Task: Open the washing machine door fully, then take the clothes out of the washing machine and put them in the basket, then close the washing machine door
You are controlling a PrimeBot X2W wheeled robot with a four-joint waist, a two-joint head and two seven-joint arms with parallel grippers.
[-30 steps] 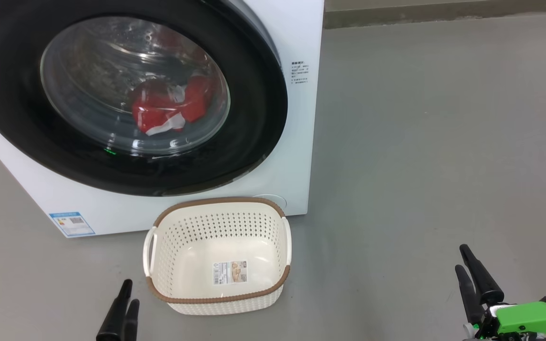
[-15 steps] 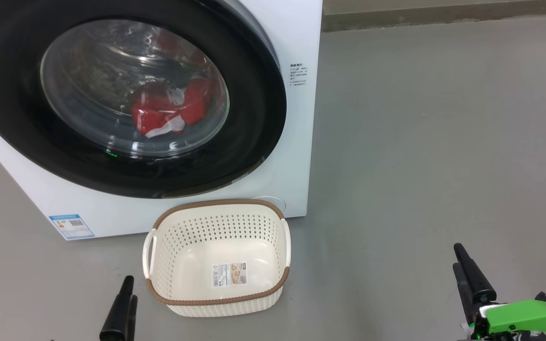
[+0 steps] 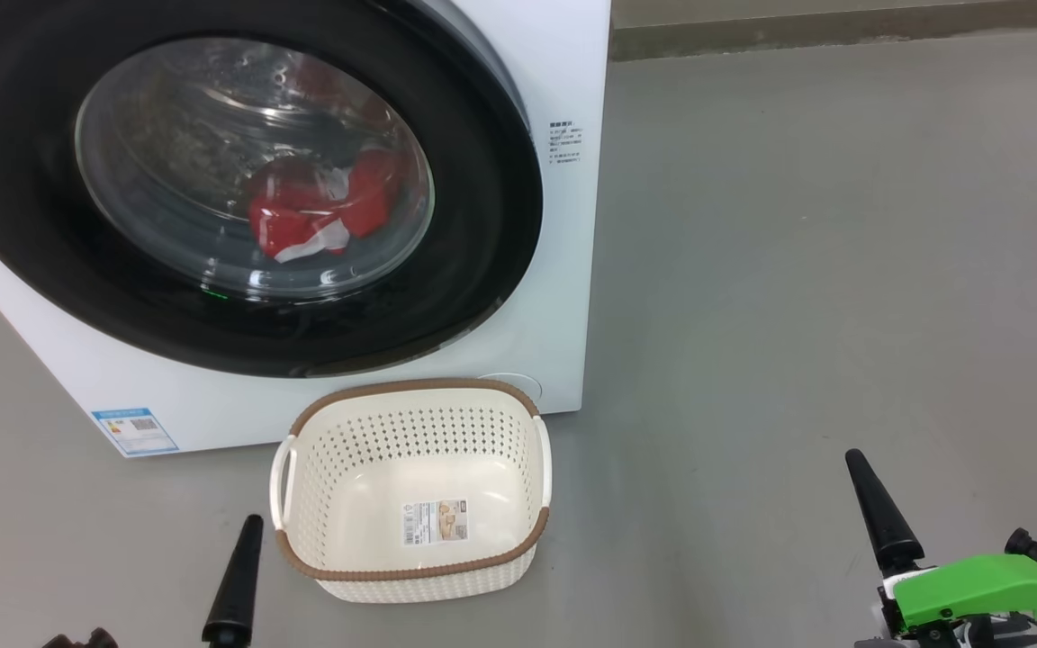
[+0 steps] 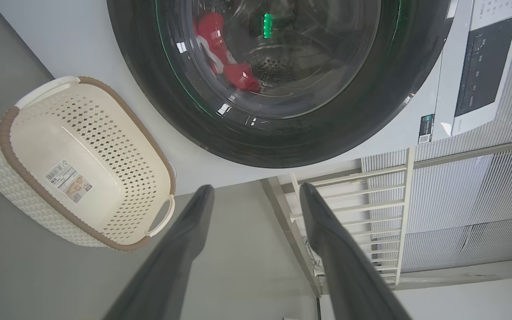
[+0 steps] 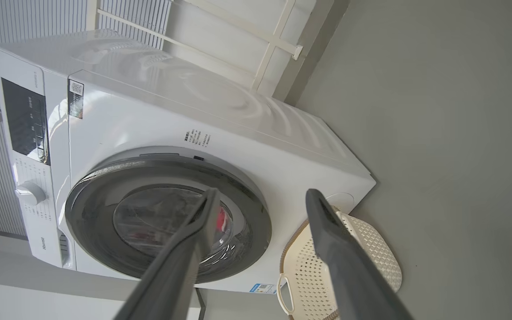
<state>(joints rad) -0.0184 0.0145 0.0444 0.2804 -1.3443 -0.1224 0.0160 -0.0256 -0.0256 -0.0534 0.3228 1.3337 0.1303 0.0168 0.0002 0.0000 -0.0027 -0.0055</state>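
- Black glossy rim around bulging glass: the washing machine door is slightly ajar, its edge standing off the washing machine. I judge it stiff and hinged, so it should swing on an arc rather than pull straight out. The slick rim offers little purchase, so I'd hook the grey recess at its edge, if that is the handle.
- Red clothes lie low in the drum behind the glass. They look soft, light and floppy, so I'd pinch a bunched fold.
- Cream basket stands empty on the floor, just in front of the machine and below the door.
- Left gripper and right gripper both have their fingers spread, hold nothing and are well short of the door.
- Right wrist view gives me the control panel and dial, which the head view cuts off. The head view adds the blue label.
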